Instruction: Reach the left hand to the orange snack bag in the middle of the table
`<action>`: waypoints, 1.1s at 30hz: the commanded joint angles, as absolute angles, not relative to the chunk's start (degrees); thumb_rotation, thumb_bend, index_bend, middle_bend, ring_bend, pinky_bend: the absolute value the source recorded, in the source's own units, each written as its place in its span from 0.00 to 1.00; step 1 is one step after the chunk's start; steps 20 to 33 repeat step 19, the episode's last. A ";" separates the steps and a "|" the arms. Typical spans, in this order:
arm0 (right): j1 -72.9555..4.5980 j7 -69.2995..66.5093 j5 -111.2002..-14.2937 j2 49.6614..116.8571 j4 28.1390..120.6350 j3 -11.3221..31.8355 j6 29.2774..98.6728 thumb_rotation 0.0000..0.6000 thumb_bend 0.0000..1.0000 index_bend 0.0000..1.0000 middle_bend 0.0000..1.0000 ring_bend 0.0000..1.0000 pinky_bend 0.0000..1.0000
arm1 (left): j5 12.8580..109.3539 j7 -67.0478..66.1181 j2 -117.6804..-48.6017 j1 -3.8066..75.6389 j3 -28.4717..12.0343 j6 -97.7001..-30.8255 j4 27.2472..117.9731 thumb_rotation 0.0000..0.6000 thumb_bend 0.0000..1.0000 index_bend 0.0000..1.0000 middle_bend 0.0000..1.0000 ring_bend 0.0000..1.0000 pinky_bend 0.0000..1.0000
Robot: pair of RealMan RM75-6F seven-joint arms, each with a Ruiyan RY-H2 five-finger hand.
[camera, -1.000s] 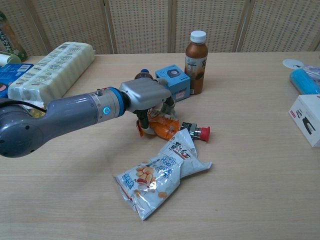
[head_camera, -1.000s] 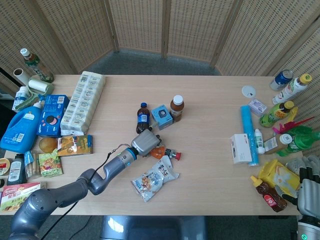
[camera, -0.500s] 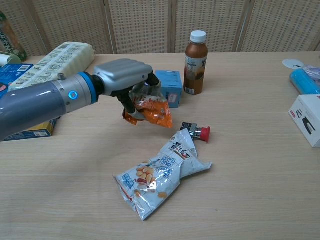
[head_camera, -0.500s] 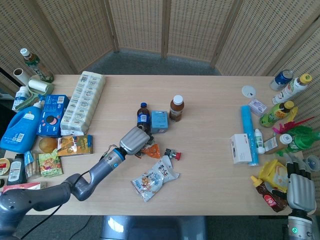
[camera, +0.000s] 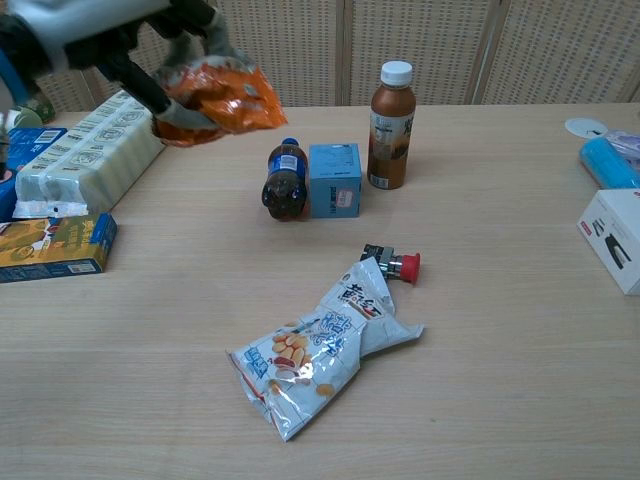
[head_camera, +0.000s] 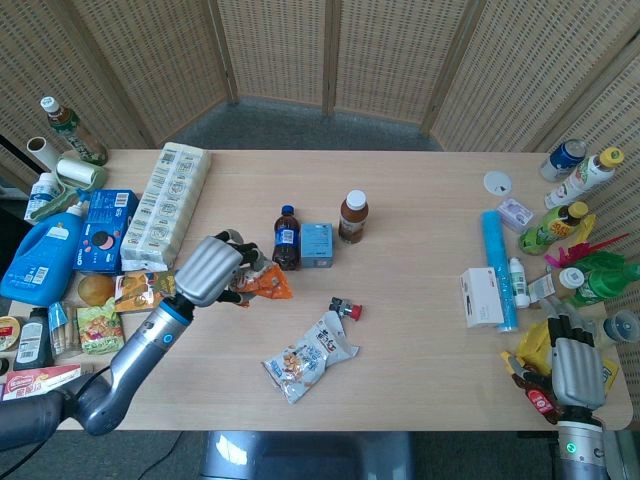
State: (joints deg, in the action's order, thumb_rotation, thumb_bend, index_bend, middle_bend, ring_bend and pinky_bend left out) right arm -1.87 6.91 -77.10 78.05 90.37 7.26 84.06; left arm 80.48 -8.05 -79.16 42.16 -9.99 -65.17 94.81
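The grey metal left hand [head_camera: 210,272] holds a crinkled orange snack bag [head_camera: 262,285] above the light wooden table [head_camera: 420,250], near a dark cola bottle [head_camera: 286,238].

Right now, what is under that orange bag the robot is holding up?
Bare table lies under the orange snack bag, lifted clear in the left hand. The fingers cover its left end.

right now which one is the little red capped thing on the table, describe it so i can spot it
Start at the brown tea bottle mid-table and come toward the near edge. Just above the white peanut bag lies a small red-capped button on its side. It is the smallest item there, dark-bodied with a red end.
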 commanded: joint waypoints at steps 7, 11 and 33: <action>-2.13 5.49 -78.30 78.48 89.51 6.92 84.40 0.94 0.17 0.00 0.00 0.00 0.00 | 80.69 -9.67 -72.92 38.09 -10.56 -69.79 102.37 1.00 0.25 0.57 0.56 0.73 0.34; -1.81 4.38 -78.63 78.50 88.97 6.59 84.78 0.94 0.17 0.00 0.00 0.00 0.00 | 80.13 -9.61 -72.97 37.80 -10.91 -69.92 103.43 1.00 0.25 0.57 0.56 0.73 0.34; -1.48 3.76 -78.82 78.47 88.60 6.25 85.11 0.93 0.17 0.00 0.00 0.00 0.00 | 80.04 -9.23 -73.65 37.51 -11.49 -70.38 103.38 1.00 0.25 0.57 0.56 0.73 0.34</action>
